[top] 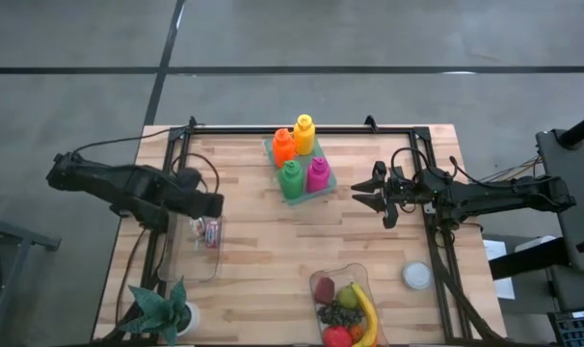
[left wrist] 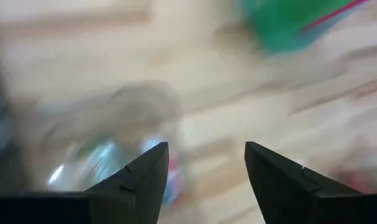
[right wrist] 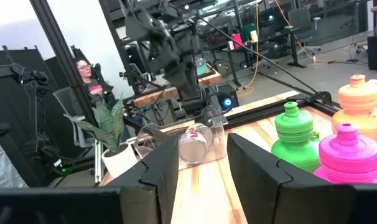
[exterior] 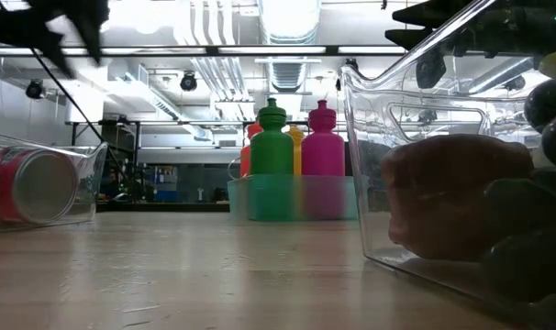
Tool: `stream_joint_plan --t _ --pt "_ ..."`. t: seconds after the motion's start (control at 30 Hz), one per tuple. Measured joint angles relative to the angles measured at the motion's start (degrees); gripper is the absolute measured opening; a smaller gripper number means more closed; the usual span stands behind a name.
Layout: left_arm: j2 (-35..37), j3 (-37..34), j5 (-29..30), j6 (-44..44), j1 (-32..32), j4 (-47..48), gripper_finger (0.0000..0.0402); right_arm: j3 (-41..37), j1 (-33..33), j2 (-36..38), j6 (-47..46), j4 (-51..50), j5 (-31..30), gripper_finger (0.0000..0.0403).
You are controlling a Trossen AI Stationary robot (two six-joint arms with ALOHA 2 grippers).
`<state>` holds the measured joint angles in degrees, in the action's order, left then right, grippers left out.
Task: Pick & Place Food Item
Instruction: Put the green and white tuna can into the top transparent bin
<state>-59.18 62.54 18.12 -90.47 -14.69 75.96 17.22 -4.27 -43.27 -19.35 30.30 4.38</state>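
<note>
High view: left gripper (top: 215, 205) sits at the surface's (top: 263, 241) 9 o'clock edge, directly above a clear bin (top: 198, 249) holding a small red-and-white can-like item (top: 210, 232). Right gripper (top: 361, 194) hovers at 3 o'clock, just beside the teal tray (top: 323, 188) of four bottles (top: 300, 157). Clear fruit container (top: 342, 306) at 6 o'clock with banana (top: 366, 313), strawberry and grapes. White lid (top: 417, 276) at 4 o'clock, potted plant (top: 163, 308) at 7 o'clock.

Low view: the can lies on its side inside the bin, at the far 9 o'clock of the frame; the fruit container fills 3 o'clock, and the bottles stand centred behind.

Left wrist view: fingers parted moderately, nothing between them. Heavy blur, but the pale shape below them is probably the can in its bin.

Right wrist view: fingers set narrow, empty. Bottles close by, bin and can further off, a person seated beyond the surface.

Handling, my read: the can is likely light and rigid but smooth and round, so it will roll. Grip across the cylinder's mid-body, fingers square to its axis. Bin walls limit approach; come straight down.
</note>
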Motion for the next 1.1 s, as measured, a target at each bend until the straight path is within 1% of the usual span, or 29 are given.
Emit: stream_joint_plan --t 0.1,0.2,0.33,0.47,0.57,0.63,0.83,1.1 --pt "-0.02 -0.16 6.73 5.46 0.01 -7.18 0.0217 0.01 0.00 0.00 0.00 0.01 0.01 0.0134" --pt "-0.28 -1.78 10.95 14.67 0.03 -17.78 0.0217 -0.01 0.00 -0.01 0.00 -0.01 0.00 0.0134" --pt "-0.59 -5.64 13.10 29.99 0.27 -34.32 0.0217 0.01 0.00 0.00 0.00 -0.03 0.02 0.0134" --pt "-0.59 -9.39 13.79 40.81 0.43 -48.25 0.0217 0.01 0.00 -0.02 -0.01 -0.01 0.00 0.0134" --pt "-0.59 -10.40 13.91 45.44 0.55 -51.53 0.0217 -0.01 0.00 -0.02 -0.01 -0.01 0.00 0.0134" --pt "-0.59 -10.44 14.08 46.72 0.73 -51.52 0.0217 -0.01 0.00 0.00 -0.01 -0.01 0.01 0.0134" --pt "-0.59 -10.42 16.91 47.02 1.19 -51.54 0.0217 -0.01 0.00 -0.02 -0.01 -0.01 0.00 0.0134" --pt "-0.59 -10.42 17.06 47.05 1.34 -51.42 0.0217 -0.01 0.00 -0.01 -0.01 0.00 0.02 0.0134"
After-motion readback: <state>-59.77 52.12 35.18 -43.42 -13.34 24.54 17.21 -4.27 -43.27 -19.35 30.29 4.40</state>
